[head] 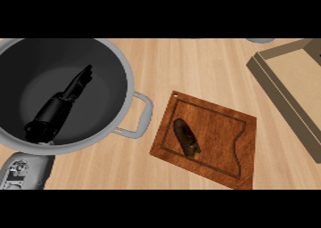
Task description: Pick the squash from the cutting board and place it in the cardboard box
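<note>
While the squash lies dark and long on the wooden cutting board, nothing touches it. Over the big grey pot at the left, the left hand shows with its fingers straight, holding nothing. At the right edge sits the cardboard box, well apart from the board.

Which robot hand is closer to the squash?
Left. The left hand shows over the big pot, to the left of the squash on the cutting board. The right hand isn't in the picture, so its distance can't be seen.
</note>
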